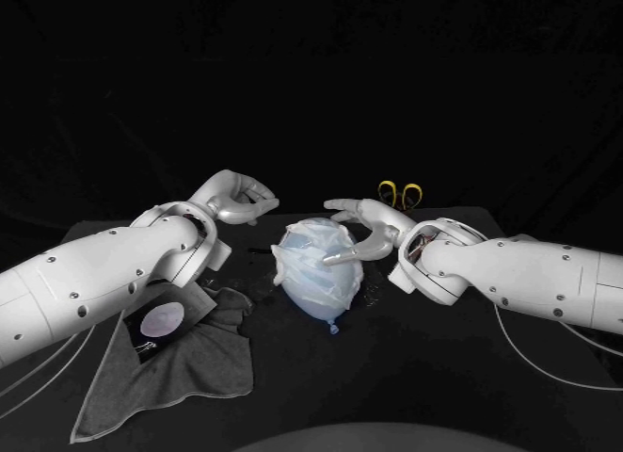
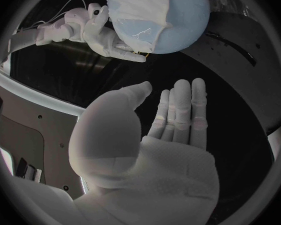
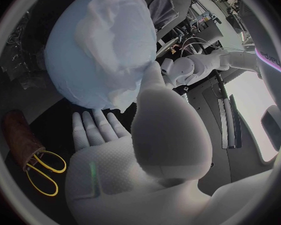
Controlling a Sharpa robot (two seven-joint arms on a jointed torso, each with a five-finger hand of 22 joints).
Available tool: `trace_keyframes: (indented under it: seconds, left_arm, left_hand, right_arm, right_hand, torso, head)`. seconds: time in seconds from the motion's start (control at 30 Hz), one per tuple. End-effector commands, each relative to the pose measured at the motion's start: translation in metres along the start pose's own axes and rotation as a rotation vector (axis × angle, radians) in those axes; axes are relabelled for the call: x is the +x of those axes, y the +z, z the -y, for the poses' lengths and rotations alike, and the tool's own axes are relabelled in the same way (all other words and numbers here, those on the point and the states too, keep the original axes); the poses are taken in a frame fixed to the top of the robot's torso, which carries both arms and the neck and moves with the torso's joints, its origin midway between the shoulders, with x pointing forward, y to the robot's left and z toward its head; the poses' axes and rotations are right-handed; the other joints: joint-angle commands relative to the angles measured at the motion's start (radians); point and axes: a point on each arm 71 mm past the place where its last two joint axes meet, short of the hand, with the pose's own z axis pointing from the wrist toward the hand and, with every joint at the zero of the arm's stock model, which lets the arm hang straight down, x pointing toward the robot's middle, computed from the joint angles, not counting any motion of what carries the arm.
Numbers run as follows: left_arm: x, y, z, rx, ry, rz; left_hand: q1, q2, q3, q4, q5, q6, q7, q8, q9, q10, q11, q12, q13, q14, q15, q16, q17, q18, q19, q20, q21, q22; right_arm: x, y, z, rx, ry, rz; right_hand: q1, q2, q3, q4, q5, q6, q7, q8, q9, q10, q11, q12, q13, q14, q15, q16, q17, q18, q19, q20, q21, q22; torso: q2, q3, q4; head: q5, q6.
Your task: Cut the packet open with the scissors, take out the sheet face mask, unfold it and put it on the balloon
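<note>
centre: balloon [image 1: 326,292] under sheet face mask [image 1: 309,250]; left hand [image 1: 234,200] half closed, empty, clear at upper left; right hand [image 1: 366,229], fingers apart, touches the mask; scissors [image 1: 400,194] half hidden behind.

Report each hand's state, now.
Left hand: half closed, holding nothing.
Right hand: open, holding nothing, at the balloon.

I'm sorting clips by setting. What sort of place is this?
Likely a robotics lab bench rather than a home: a black table against black drapes, a balloon wearing a sheet face mask like a stand-in head, and yellow-handled scissors lying at the back.
</note>
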Motion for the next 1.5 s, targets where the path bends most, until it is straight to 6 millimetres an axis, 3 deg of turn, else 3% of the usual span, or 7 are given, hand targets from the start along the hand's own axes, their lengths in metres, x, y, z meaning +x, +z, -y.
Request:
trace_keyframes:
  seconds: [0.03,0.63,0.8,0.97,1.07,1.33,1.5]
  left_arm:
    - [-0.004,-0.008,-0.003,0.005,-0.201,-0.021]
    - [-0.001,-0.068,-0.067,-0.128,-0.422,-0.015]
    - [0.014,-0.080,-0.071,-0.088,-0.383,-0.057]
    - [0.032,-0.087,-0.069,-0.021,-0.313,-0.086]
    - [0.045,-0.090,-0.068,0.007,-0.283,-0.110]
    - [0.070,-0.092,-0.066,0.023,-0.225,-0.149]
    - [0.077,-0.092,-0.066,0.020,-0.215,-0.148]
  left_hand:
    - [0.030,0.011,-0.067,0.027,-0.001,0.017,-0.002,-0.023,-0.011,0.021,-0.001,-0.041,-0.028,-0.003,0.003,-0.048,-0.012,0.013,0.026,0.009,-0.063,-0.048]
    - [0.083,0.029,-0.263,0.110,-0.001,0.058,-0.002,-0.070,-0.030,0.051,0.001,-0.091,-0.066,0.009,0.004,-0.097,-0.002,0.012,0.086,0.008,-0.158,-0.120]
    - [0.144,0.035,-0.321,0.100,-0.001,0.079,-0.007,-0.071,-0.029,0.055,-0.002,-0.098,-0.072,0.009,0.002,-0.101,0.005,0.011,0.096,0.007,-0.172,-0.129]
    - [0.232,0.045,-0.329,0.068,-0.001,0.082,-0.011,-0.079,-0.032,0.060,-0.004,-0.108,-0.079,0.012,-0.002,-0.099,0.012,0.012,0.104,0.004,-0.174,-0.129]
    - [0.256,0.048,-0.327,0.059,-0.001,0.085,-0.010,-0.082,-0.034,0.060,-0.003,-0.115,-0.083,0.014,-0.002,-0.097,0.015,0.011,0.107,0.002,-0.171,-0.126]
    - [0.254,0.043,-0.362,0.070,-0.001,0.085,-0.006,-0.091,-0.038,0.077,-0.005,-0.106,-0.079,0.042,-0.005,-0.042,0.046,0.011,0.125,-0.003,-0.145,-0.106]
    - [0.264,0.053,-0.423,0.087,-0.001,0.088,-0.014,-0.096,-0.039,0.096,-0.019,-0.006,-0.023,0.057,-0.017,0.064,0.103,0.011,0.144,-0.016,-0.078,-0.053]
  right_arm:
    - [-0.001,-0.003,-0.006,-0.067,0.084,0.023]
    - [-0.015,-0.013,-0.011,-0.097,0.140,0.039]
    - [-0.018,-0.011,-0.013,-0.083,0.116,0.001]
    - [-0.018,-0.007,-0.013,-0.054,0.036,-0.046]
    - [-0.019,-0.004,-0.013,-0.046,-0.030,-0.038]
    - [-0.015,0.005,-0.013,-0.022,-0.156,-0.048]
    - [-0.011,0.008,-0.013,-0.011,-0.180,-0.065]
  right_hand:
    - [-0.021,0.000,-0.010,0.000,0.000,-0.009,0.156,-0.006,-0.002,-0.006,0.000,-0.007,-0.001,-0.008,0.001,-0.005,-0.001,-0.009,-0.007,0.000,-0.007,-0.002]
    - [-0.050,-0.011,-0.023,0.000,0.002,0.003,0.156,-0.003,0.002,-0.017,0.001,-0.011,-0.001,-0.023,0.003,-0.009,-0.005,-0.011,-0.025,0.000,-0.012,-0.011]
    - [-0.052,0.000,-0.011,0.000,0.002,0.041,0.150,0.011,0.017,-0.018,0.006,-0.011,-0.001,-0.008,0.004,-0.005,-0.002,-0.012,-0.032,0.001,-0.014,-0.014]
    - [-0.048,0.006,0.003,-0.001,0.002,0.070,0.118,0.023,0.027,-0.012,0.016,-0.009,0.000,-0.002,0.009,-0.003,-0.001,-0.016,-0.045,0.001,-0.018,-0.019]
    - [-0.039,0.016,0.022,-0.001,0.000,0.097,0.141,0.034,0.036,0.009,0.009,-0.003,0.002,0.028,0.004,0.006,0.005,-0.013,-0.041,0.000,-0.015,-0.017]
    - [-0.022,0.029,0.045,-0.002,-0.001,0.131,0.120,0.048,0.047,0.032,0.011,0.002,0.002,0.057,0.002,0.015,0.011,-0.010,-0.039,0.001,-0.013,-0.015]
    - [-0.016,0.054,0.067,-0.003,-0.003,0.163,0.123,0.060,0.057,0.056,0.005,0.008,0.004,0.084,-0.003,0.024,0.015,-0.007,-0.034,0.001,-0.010,-0.012]
  torso:
    - [0.001,0.0007,0.0004]
    - [0.001,-0.0011,0.0021]
    - [0.001,-0.0006,0.0025]
    - [0.001,-0.0023,0.0012]
    - [0.002,-0.0014,0.0013]
    - [0.003,-0.0003,0.0020]
    - [0.002,-0.0011,0.0013]
  head:
    - [0.001,0.000]
    - [0.010,-0.004]
    - [0.014,-0.006]
    - [0.021,-0.009]
    - [0.025,-0.009]
    - [0.027,-0.012]
    - [0.026,-0.016]
